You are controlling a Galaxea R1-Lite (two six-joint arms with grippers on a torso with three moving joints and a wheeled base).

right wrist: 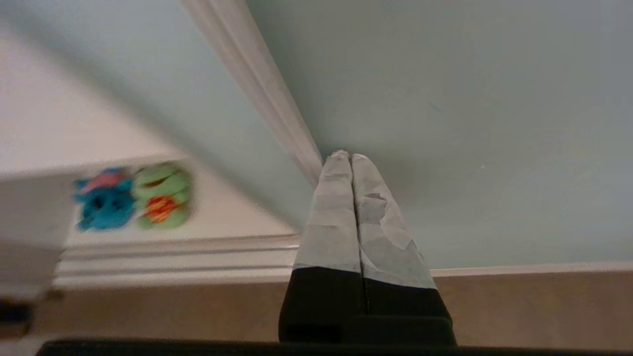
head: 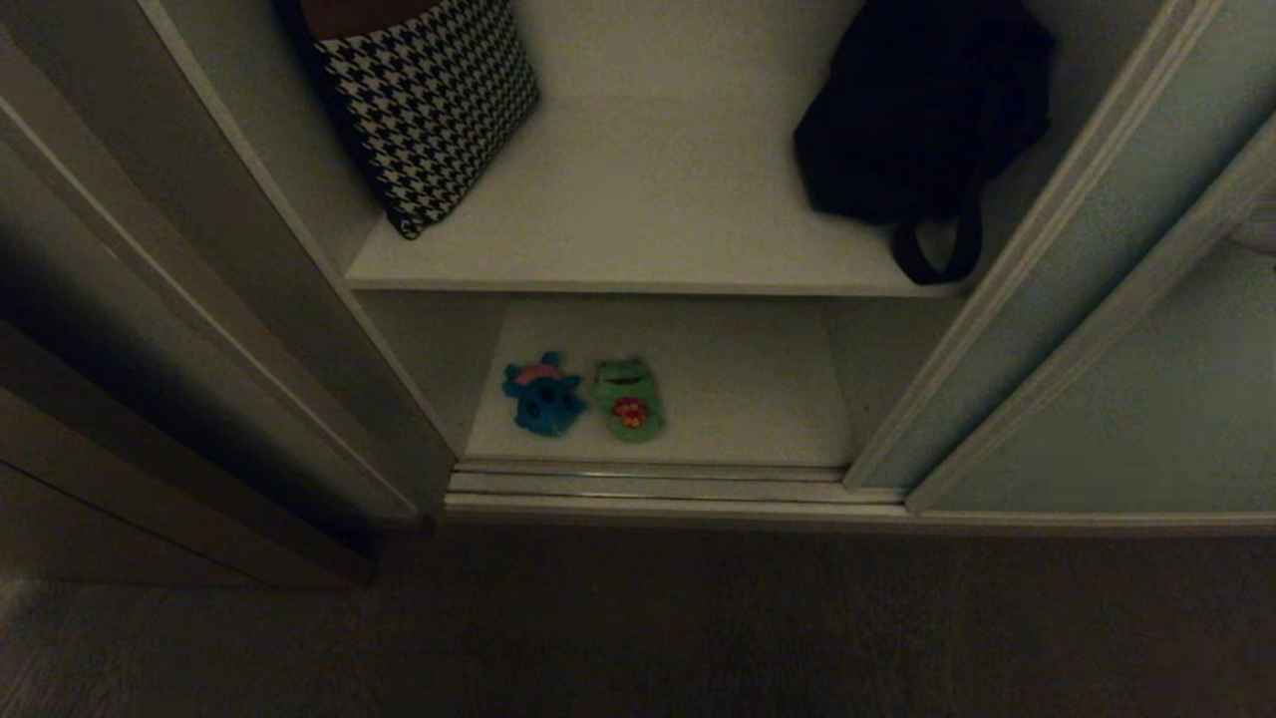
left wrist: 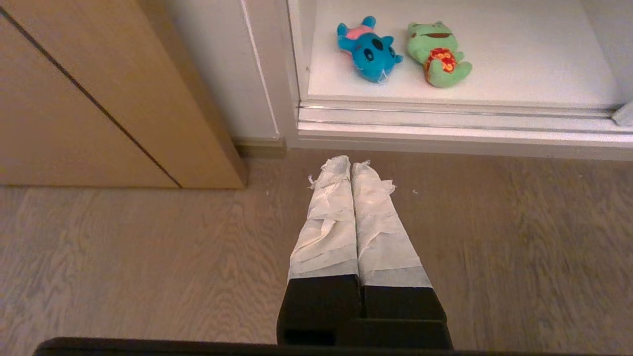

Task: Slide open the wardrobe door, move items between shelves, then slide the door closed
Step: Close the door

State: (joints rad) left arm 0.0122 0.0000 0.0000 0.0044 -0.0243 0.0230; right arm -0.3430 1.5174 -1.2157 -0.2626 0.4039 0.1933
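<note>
Beside the floor track (head: 658,486) of the wardrobe, on the lower shelf (head: 738,389), we see the two plush toys lying side by side: the teal-blue plush toy (head: 541,395) with its pink tuft sits nearer the wardrobe's left wall, and the green plush toy (head: 629,401) in red flowered shorts lies just beside it, both close to the shelf's front edge. Above that track the upper shelf (head: 658,199) carries a black-and-white houndstooth cushion (head: 429,100) leaning at its left end and a black strapped bag (head: 917,110) at its right end, one strap hanging over the edge. To the right of the track the sliding wardrobe door (head: 1107,299) stands pushed aside, so the compartment is open.

Only the tips of our right gripper show in the head view, at its right edge. Our left gripper (left wrist: 352,165) hangs over the wooden floor (left wrist: 148,257) in front of the track, its tape-wrapped fingers (left wrist: 326,222) pressed together and holding nothing. Our right gripper (right wrist: 350,157) is up against the pale grey-green door panel, tips right by its slim pale frame strip (right wrist: 267,89); its taped fingers (right wrist: 383,232) are also clenched together and empty. Whether the tips touch the panel we cannot tell.
</note>
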